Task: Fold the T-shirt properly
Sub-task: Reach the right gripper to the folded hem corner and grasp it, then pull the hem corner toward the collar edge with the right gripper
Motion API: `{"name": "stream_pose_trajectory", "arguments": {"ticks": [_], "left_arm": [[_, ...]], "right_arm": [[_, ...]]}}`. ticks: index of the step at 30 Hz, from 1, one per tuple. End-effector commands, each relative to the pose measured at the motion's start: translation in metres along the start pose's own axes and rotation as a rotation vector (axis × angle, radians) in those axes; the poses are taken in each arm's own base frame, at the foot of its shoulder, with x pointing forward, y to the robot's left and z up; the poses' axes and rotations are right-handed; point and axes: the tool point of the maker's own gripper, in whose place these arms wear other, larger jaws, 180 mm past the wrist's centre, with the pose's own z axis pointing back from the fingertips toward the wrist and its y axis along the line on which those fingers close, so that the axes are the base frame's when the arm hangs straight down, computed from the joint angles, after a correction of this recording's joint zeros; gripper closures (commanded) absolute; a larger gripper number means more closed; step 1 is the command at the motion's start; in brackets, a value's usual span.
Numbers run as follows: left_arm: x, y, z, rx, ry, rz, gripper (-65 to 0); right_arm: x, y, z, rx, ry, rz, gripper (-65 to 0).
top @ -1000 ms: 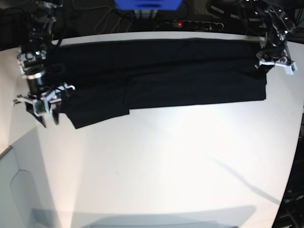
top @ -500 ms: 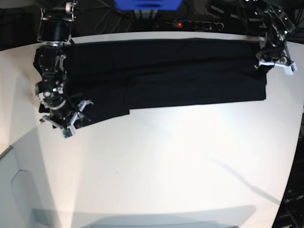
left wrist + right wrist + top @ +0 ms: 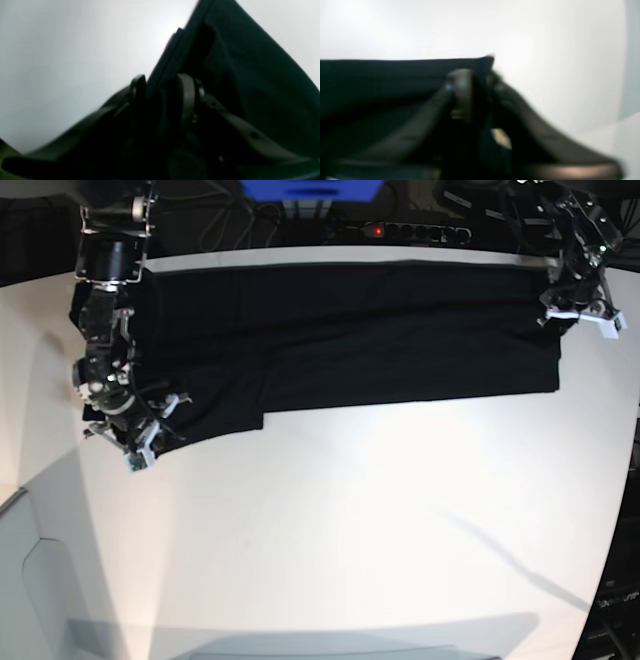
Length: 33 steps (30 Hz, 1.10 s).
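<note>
The white bench (image 3: 350, 530) carries the black T-shirt (image 3: 400, 365) along its robot-side edge. Lengthwise folding looks well advanced; a sleeve-end flap and final compacting seem left. At the bench's left, the right tool (image 3: 480, 83) pinches cloth; at its right, the left tool (image 3: 162, 83) stands parted over fabric.

A smooth white tabletop (image 3: 380, 520) fills most of the base view, its right edge running down at a slant. Dark floor or background lies past that right edge, too murky to name. Along the far side, black cables (image 3: 230, 220) loop across a pale surface, and a small red light (image 3: 378, 230) glows near the top middle. A saturated blue patch (image 3: 310, 189) sits at the top border. Soft grey-blue shadows fall on the white near the bottom and lower right, and a pale, outlined shape (image 3: 40, 590) stands at the lower left.
</note>
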Motion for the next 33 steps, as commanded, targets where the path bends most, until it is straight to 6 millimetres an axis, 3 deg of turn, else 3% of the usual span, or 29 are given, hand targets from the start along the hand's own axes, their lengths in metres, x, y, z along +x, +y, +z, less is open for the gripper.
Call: {"name": "stream_pose_trajectory", "arguments": {"ticks": [1,9,13,17,25,33], "left_arm": [[0.016,0.002,0.003,0.0,-0.042,-0.013,-20.4],[0.017,0.001,0.003,-0.004,-0.046,-0.012,-20.5],[0.021,-0.001,0.002,-0.008,-0.054,-0.011,-20.6],[0.025,-0.005,0.0,-0.012,-0.063,-0.012,-20.6],[0.03,-0.008,0.001,-0.021,-0.074,-0.017,-20.7],[0.048,-0.008,0.002,-0.021,-0.103,-0.045,-20.7]], "right_arm": [[0.017,-0.012,0.007,-0.034,-0.047,0.023,0.0],[0.056,-0.014,0.074,-0.121,-0.217,0.107,0.0],[0.059,-0.005,0.104,-0.134,-0.258,0.15,0.0],[0.04,-0.002,0.126,-0.15,-0.232,0.162,0.0],[-0.03,-0.014,0.151,-0.203,-0.08,0.088,0.0],[-0.066,-0.002,0.16,-0.173,0.009,0.078,0.0]]}}
